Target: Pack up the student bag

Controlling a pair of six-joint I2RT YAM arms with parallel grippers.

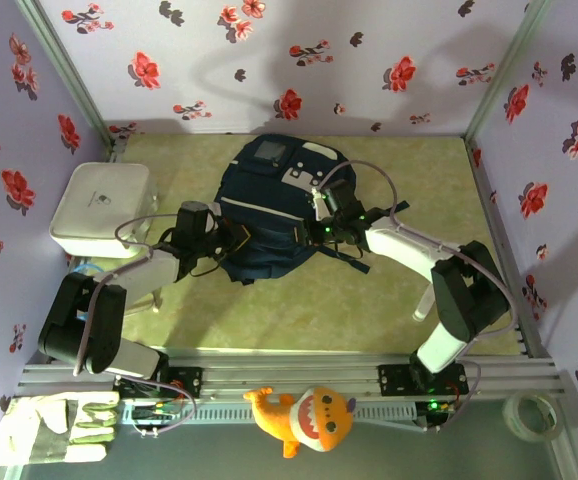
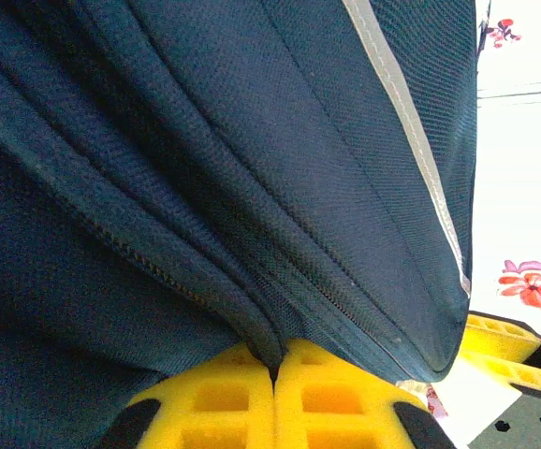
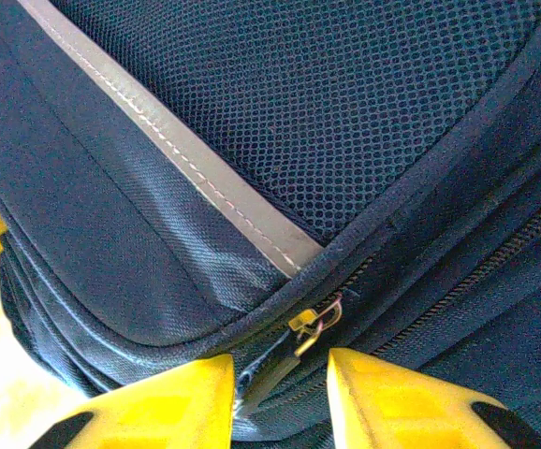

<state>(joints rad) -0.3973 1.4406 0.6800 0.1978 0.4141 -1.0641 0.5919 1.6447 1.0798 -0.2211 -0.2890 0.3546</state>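
The large navy-blue fabric student bag lies at the centre of the yellow-green table, long axis pointing away from the arm bases. Left jaws: clenched on a fold of its fabric. Right jaws: closing, straddling the small metal zip pull directly ahead.
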